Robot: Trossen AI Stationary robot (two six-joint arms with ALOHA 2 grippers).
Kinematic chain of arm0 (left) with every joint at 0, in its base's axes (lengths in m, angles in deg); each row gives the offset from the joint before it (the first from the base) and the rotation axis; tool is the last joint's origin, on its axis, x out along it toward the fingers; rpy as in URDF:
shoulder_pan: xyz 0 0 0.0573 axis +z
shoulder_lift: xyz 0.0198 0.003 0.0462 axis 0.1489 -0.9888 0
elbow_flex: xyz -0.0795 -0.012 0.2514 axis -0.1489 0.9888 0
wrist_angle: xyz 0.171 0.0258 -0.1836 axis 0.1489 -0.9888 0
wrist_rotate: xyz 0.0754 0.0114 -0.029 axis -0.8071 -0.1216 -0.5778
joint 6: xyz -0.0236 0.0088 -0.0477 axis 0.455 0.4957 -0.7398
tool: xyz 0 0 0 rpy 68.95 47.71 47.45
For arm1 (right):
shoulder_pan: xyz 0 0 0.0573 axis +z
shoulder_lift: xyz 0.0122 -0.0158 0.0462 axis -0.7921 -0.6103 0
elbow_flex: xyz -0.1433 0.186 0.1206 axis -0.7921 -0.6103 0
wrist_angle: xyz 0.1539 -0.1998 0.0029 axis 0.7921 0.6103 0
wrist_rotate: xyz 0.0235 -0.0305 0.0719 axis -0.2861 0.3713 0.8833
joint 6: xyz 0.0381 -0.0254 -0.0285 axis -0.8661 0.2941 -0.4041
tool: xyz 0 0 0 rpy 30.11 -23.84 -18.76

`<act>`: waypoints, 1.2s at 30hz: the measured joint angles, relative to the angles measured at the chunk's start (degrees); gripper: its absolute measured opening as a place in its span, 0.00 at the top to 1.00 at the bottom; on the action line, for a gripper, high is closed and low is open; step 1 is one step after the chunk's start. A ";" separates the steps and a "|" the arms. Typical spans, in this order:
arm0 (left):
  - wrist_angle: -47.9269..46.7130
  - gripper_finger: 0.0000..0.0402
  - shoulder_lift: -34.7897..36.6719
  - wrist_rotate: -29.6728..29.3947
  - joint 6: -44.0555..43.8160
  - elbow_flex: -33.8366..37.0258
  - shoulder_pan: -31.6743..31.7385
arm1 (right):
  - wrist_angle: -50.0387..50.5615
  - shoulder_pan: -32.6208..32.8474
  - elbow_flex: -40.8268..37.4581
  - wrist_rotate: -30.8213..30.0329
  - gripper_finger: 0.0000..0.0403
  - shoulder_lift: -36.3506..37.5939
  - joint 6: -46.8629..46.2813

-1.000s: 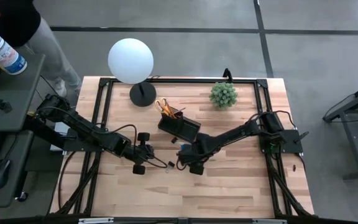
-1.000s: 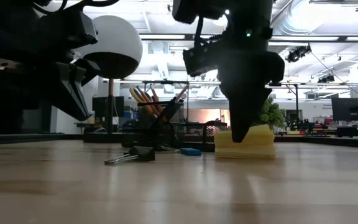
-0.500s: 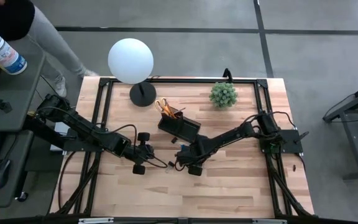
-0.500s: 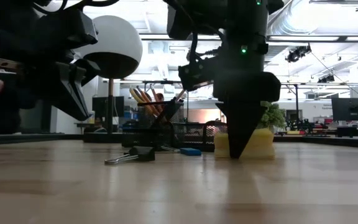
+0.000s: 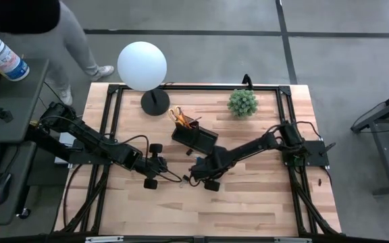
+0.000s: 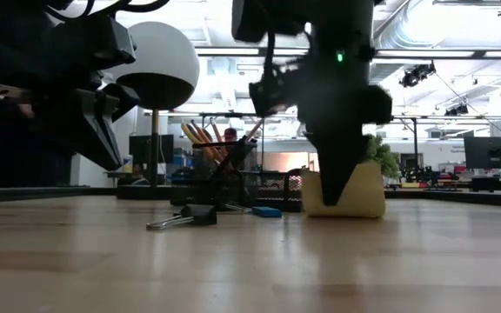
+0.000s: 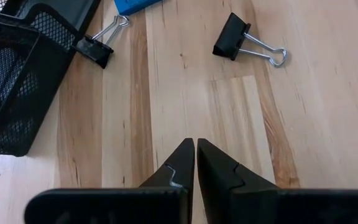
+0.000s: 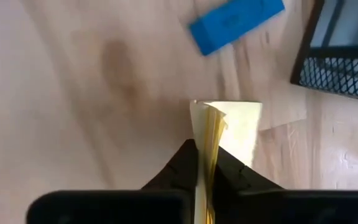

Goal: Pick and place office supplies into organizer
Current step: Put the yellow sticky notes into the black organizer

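The yellow sticky-note pad [image 8: 225, 127] sits near the table's middle with my right gripper [image 8: 205, 149] shut on it, fingers pointing down. The low view shows the pad [image 6: 359, 193] behind that gripper [image 6: 333, 196]. A blue eraser [image 8: 235, 23] lies flat just beyond it. The black mesh organizer [image 5: 194, 140] holds yellow-handled scissors [image 5: 176, 115] and orange pencils [image 6: 200, 137]. My left gripper [image 7: 195, 144] is shut and holds nothing. It hangs above bare wood near two black binder clips [image 7: 247, 45], [image 7: 101, 43]. My right gripper pinches the pad between its two fingers from above. The sheets between the fingers [image 8: 209, 165] stand on edge, and the rest of the pad [image 8: 238, 124] spreads out beyond the fingertips. In the low view the pad's lower edge [image 6: 355, 214] seems to rest on the table.
A white globe lamp [image 5: 142, 65] and a green plant [image 5: 242, 102] stand at the far side. One binder clip [image 6: 185, 217] lies on the wood left of the pad in the low view. A person walks past the table's far left corner [image 5: 80, 40].
My right gripper has come down around the sticky-note pad and shut on it. The pad, which lay flat, now stands taller, with its sheets squeezed together on edge. My left gripper has kept still.
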 joint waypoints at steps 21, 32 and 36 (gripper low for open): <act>-7.07 0.98 -0.02 0.01 -3.65 0.01 -0.02 | 13.05 -1.91 24.07 -15.66 0.97 -0.04 8.89; -7.10 0.98 -0.02 0.01 -4.04 0.01 -0.04 | 11.93 -10.89 23.17 -12.41 0.95 -0.04 11.56; -7.42 0.98 -0.02 0.29 -4.02 0.01 -0.04 | 11.17 -12.49 23.17 -9.84 0.98 -0.04 11.45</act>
